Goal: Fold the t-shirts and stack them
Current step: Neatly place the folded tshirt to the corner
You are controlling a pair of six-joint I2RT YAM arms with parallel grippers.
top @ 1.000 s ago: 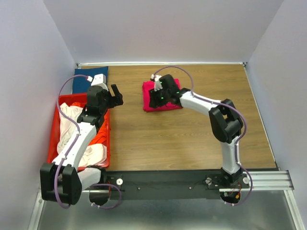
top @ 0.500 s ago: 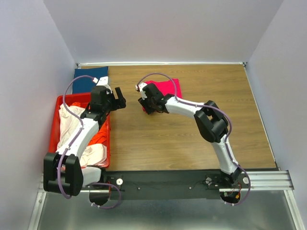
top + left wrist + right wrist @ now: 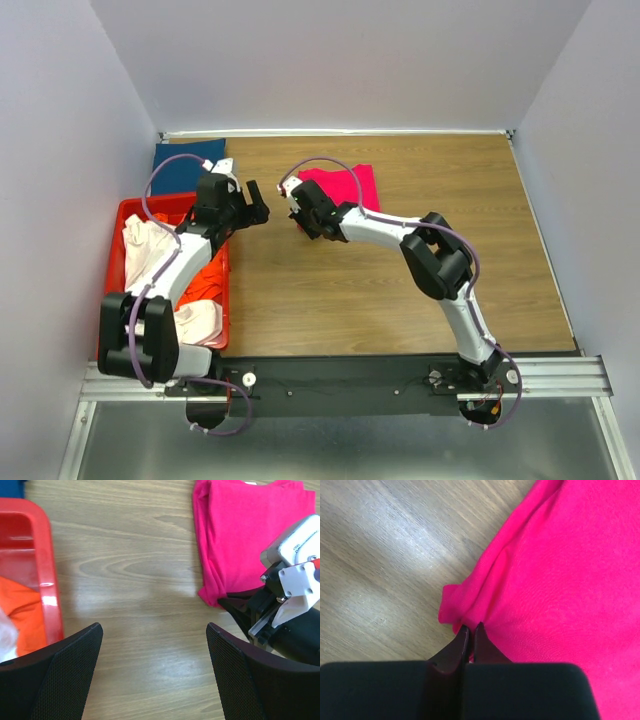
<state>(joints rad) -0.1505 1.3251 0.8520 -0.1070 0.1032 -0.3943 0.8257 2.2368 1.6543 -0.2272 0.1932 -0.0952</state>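
A folded magenta-pink t-shirt [image 3: 345, 185] lies on the wooden table at the back middle. My right gripper [image 3: 303, 216] is at its near-left corner, shut on a fold of the pink cloth [image 3: 555, 580]; the two fingertips [image 3: 471, 627] meet with fabric pinched between them. My left gripper [image 3: 258, 203] hovers open over bare wood [image 3: 155, 645], left of the pink t-shirt [image 3: 245, 535], with nothing between its fingers. A dark blue t-shirt [image 3: 180, 165] lies flat at the back-left corner. Cream-white [image 3: 145, 255] and orange [image 3: 207, 285] t-shirts sit crumpled in the crate.
A red plastic crate [image 3: 120, 215] stands along the table's left edge, its rim [image 3: 47, 580] just left of my left gripper. White walls close in the back and both sides. A black rail runs along the near edge.
My right gripper slid left from on top of the pink t-shirt to its near-left corner and closed on the cloth. My left arm came down a little and slightly right, staying open.
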